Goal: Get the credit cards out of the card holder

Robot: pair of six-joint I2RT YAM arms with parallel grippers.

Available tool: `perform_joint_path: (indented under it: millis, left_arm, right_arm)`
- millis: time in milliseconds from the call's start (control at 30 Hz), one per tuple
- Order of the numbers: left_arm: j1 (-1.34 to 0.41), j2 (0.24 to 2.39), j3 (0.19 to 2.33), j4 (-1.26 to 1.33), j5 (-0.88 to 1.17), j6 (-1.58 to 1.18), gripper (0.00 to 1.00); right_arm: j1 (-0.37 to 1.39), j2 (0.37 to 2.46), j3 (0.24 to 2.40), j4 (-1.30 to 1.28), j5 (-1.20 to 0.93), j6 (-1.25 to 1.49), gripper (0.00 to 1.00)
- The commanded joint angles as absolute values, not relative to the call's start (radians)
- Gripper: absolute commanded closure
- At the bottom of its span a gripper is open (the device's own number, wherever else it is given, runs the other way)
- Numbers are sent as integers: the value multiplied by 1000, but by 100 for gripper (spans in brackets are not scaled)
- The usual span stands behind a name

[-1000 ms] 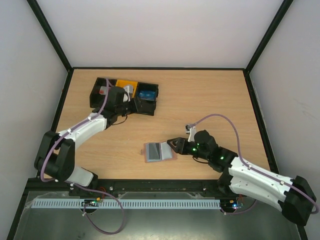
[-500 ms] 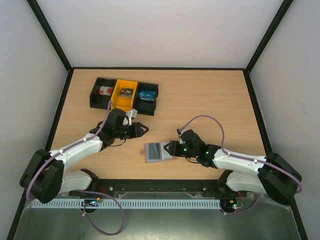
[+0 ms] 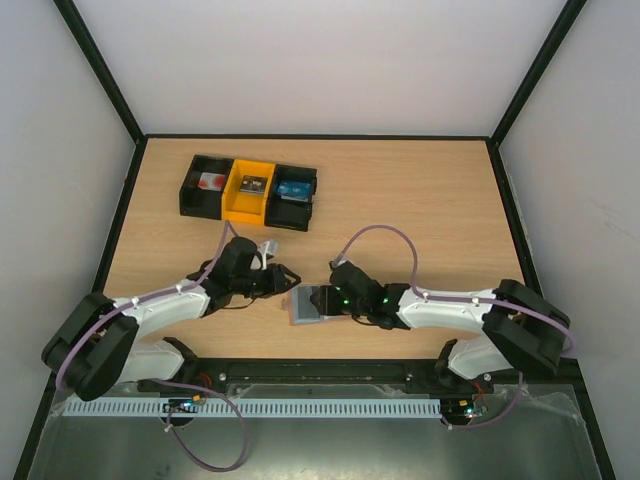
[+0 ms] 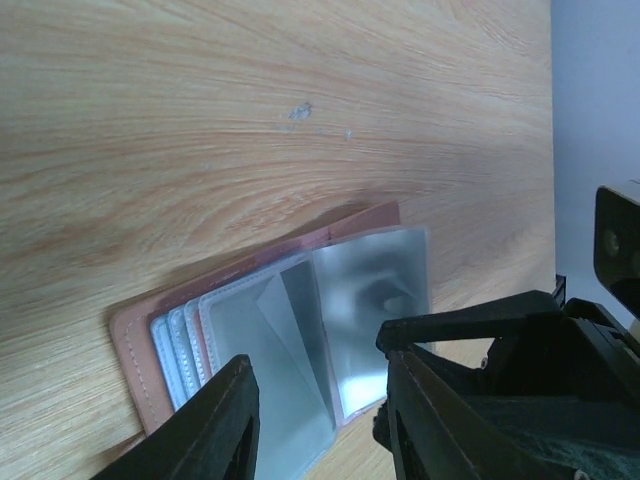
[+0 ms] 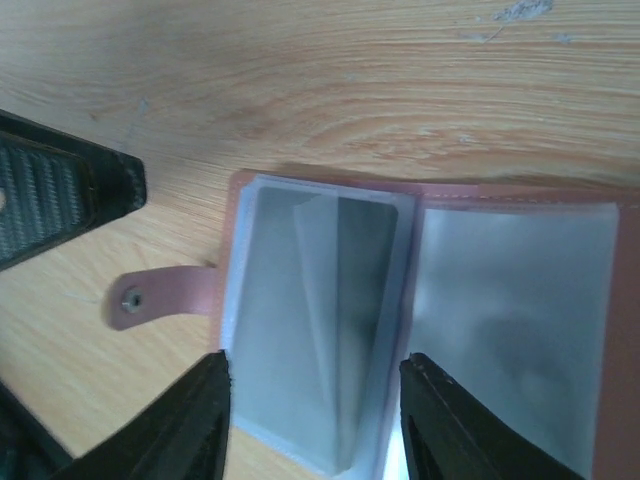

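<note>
The open holder point(image 3: 306, 305) is seen on the table point(image 3: 420, 200) between the left gripper point(image 3: 288, 274) and right gripper point(image 3: 325, 297), both jaws spread, empty. Its snap tab's stud is shown only by the right wrist.

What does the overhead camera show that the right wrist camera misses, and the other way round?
Only overhead: the row of bins, plus the left arm and right arm whole. Only the right wrist: the stud of a snap tab, and clear pocket sleeves close up. Both: the open card holder lying on the wooden table.
</note>
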State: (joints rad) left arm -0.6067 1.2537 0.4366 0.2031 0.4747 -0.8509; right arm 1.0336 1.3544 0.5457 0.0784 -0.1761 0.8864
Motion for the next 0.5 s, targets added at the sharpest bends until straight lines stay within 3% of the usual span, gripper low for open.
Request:
perform_joint_path:
  millis: [0, 467]
  left_arm:
    - [-615, 1282, 414, 258, 472, -883, 64]
    - [-627, 1340, 401, 219, 406, -862, 71]
  right_arm:
    - [1054, 1413, 592, 11, -99, 844, 53]
    - [1084, 1501, 675, -88, -11, 815, 50]
